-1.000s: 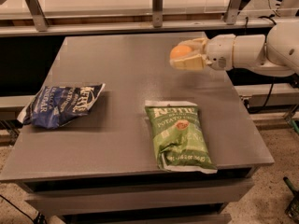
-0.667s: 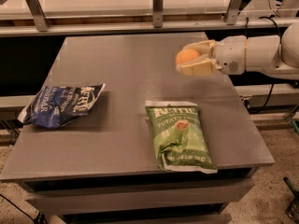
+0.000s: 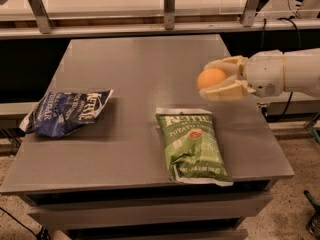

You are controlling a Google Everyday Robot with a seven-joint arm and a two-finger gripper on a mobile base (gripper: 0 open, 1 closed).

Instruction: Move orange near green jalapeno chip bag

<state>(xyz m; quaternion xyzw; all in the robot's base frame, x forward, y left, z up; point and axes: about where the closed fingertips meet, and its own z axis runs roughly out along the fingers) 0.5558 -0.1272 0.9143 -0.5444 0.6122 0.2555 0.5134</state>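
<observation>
The orange (image 3: 210, 78) is a small round fruit held between the cream fingers of my gripper (image 3: 216, 79), which reaches in from the right on a white arm. The gripper is shut on the orange and holds it above the table's right side. The green jalapeno chip bag (image 3: 192, 145) lies flat on the grey table (image 3: 145, 69) near the front edge, below and a little left of the orange.
A dark blue Kettle chip bag (image 3: 67, 111) lies at the table's left side. Metal posts and a rail (image 3: 169, 6) run along the back. The table's front and right edges are close to the green bag.
My gripper has carried the orange toward the front and slightly right, closer to the green bag. The two bags have not moved.
</observation>
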